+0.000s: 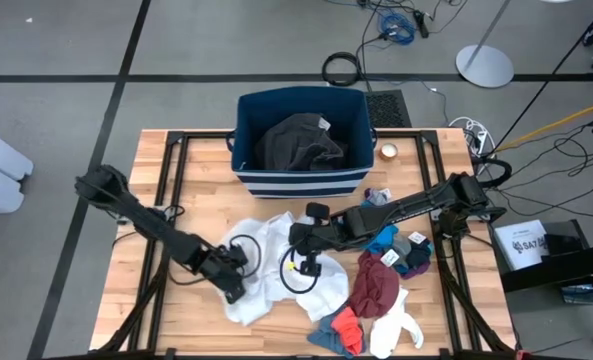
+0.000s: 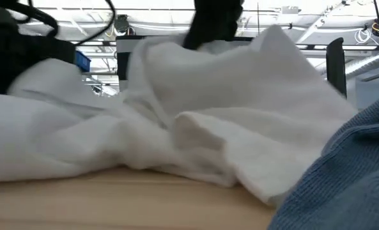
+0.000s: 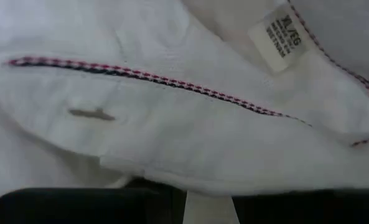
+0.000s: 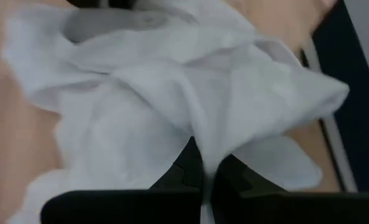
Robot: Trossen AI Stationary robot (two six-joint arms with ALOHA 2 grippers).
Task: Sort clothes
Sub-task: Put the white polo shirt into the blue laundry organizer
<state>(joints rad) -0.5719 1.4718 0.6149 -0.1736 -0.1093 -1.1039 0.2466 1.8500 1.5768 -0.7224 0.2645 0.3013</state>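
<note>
A large white garment (image 1: 266, 262) lies crumpled on the table's middle, near the front. It fills the low view (image 2: 195, 121). My left gripper (image 1: 238, 276) is low over its left part and part open. My right gripper (image 1: 302, 240) is shut on its right part. A dark grey garment (image 1: 298, 140) lies in the navy striped bin (image 1: 246, 165). To the right lie a maroon piece (image 1: 376, 285), a red piece (image 1: 348, 325), a teal piece (image 1: 382, 238) and white socks (image 1: 396, 330). My left gripper has white cloth (image 3: 206, 208) between its two fingers, close to the garment's striped placket (image 3: 172, 81) and neck label. One layer or several, I cannot tell. The garment lies on the table around the fingers. My right gripper pinches a gathered fold of the white garment (image 4: 204, 163) between its two fingers. The cloth rises into a peak at the fingers and spreads out slack away from them. The rest of it lies on the table.
The bin stands at the table's far middle. A small round object (image 1: 388, 152) lies right of the bin. A blue-grey knit piece (image 2: 342, 185) lies close to the low camera. Bare wood shows at the table's left (image 1: 166, 310). Cables lie on the floor beyond.
</note>
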